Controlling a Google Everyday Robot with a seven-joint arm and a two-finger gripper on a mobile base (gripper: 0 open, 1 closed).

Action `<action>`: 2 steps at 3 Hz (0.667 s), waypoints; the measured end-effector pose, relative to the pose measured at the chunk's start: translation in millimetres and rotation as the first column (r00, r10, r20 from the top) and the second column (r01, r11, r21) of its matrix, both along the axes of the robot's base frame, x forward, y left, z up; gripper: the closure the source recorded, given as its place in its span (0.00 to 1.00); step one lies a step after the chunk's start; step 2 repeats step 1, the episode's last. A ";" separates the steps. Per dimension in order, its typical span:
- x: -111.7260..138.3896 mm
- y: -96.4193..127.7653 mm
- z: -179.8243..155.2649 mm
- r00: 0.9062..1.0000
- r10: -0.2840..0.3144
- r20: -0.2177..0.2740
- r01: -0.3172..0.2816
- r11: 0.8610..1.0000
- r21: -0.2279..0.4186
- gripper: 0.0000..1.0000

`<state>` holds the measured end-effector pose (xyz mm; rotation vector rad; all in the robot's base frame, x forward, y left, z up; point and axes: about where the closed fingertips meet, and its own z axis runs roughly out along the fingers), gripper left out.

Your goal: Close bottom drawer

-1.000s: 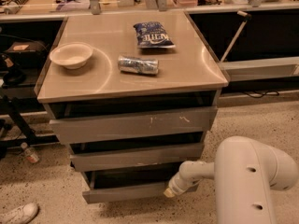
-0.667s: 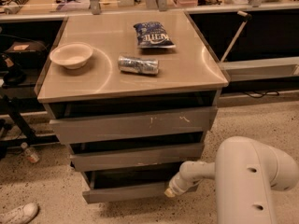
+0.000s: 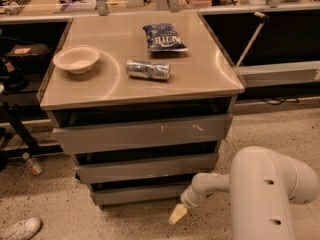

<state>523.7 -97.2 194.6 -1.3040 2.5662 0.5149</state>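
Note:
The bottom drawer point(image 3: 142, 194) is the narrowest grey front, lowest of three in the metal cabinet. It stands out only a little, with a dark gap above it, and its tray is hidden. My gripper point(image 3: 177, 214), with a pale yellow tip, sits low in front of the drawer's right end, just below and clear of the front's lower edge. The white arm point(image 3: 270, 194) comes in from the lower right.
The mid-width middle front point(image 3: 147, 167) and the widest, scratched top front point(image 3: 145, 133) both stand out a little. On the cabinet top point(image 3: 200, 79) lie a white bowl point(image 3: 76, 59), a crushed can point(image 3: 148, 69) and a chip bag point(image 3: 164, 37). A shoe point(image 3: 19, 229) lies on the floor at the lower left.
The bottom drawer has slid inward, and its tray no longer shows. My gripper has opened fully and is now clear, off the drawer's right end.

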 end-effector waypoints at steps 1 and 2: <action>0.0 0.0 0.0 1.000 0.000 0.000 0.000 1.000 0.000 0.00; 0.0 0.0 0.0 1.000 0.000 0.000 0.000 1.000 0.000 0.00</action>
